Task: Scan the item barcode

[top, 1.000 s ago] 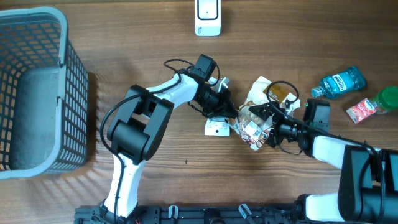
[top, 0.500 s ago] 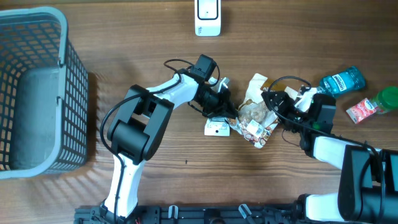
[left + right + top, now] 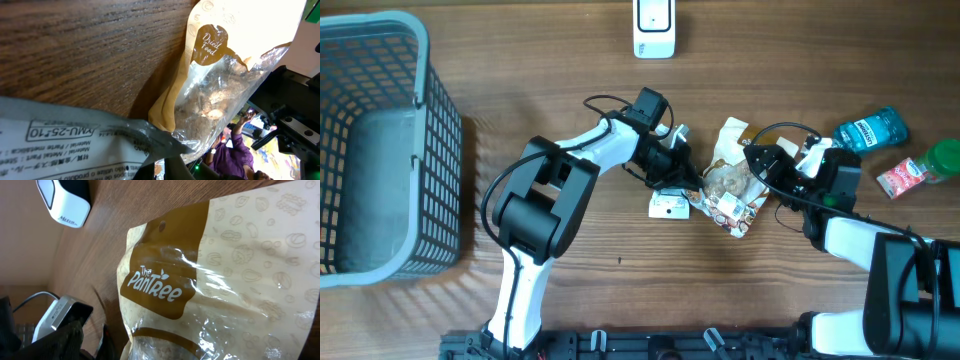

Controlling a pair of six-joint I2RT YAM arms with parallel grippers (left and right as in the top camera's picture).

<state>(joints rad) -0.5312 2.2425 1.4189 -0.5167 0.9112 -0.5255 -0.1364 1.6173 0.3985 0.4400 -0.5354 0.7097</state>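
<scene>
No grasp yet: my right tool (image 3: 757,163) stands wide open and empty, the snack bag (image 3: 730,190) just in front of it. My left tool (image 3: 680,180), shut on the scanner (image 3: 668,206), can probably scan next.

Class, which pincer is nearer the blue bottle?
Right. The right pincer is by the bag, left of the bottle; the left pincer is further left, beyond the bag.

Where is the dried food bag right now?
Overhead view: the dried food bag lies on the table right of centre, between the left gripper and the right gripper.
</scene>
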